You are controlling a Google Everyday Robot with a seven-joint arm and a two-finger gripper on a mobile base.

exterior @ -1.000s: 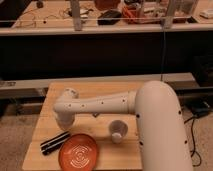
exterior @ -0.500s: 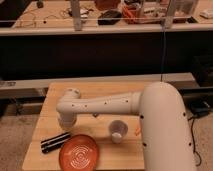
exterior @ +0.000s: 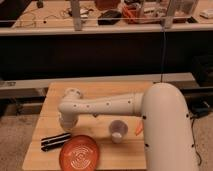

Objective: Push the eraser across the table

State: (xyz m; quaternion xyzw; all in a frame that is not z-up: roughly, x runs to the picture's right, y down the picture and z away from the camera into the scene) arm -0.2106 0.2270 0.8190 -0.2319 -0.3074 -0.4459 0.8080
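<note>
A black, long, flat object (exterior: 55,141), which I take for the eraser, lies near the front left of the wooden table (exterior: 105,90). It looks like two dark bars side by side. My white arm reaches from the right across the table. Its end, with the gripper (exterior: 67,126), points down at the table just behind and to the right of the black object. The gripper is mostly hidden under the wrist. I cannot tell whether it touches the black object.
An orange ribbed plate (exterior: 79,153) sits at the front edge, right of the black object. A small pale cup (exterior: 118,130) stands under the arm. A small orange thing (exterior: 138,129) lies by the arm's base. A dark counter runs behind the table.
The end of my arm has shifted slightly to the right. The black object has turned a little and the plate has shifted slightly; the cup has not moved.
</note>
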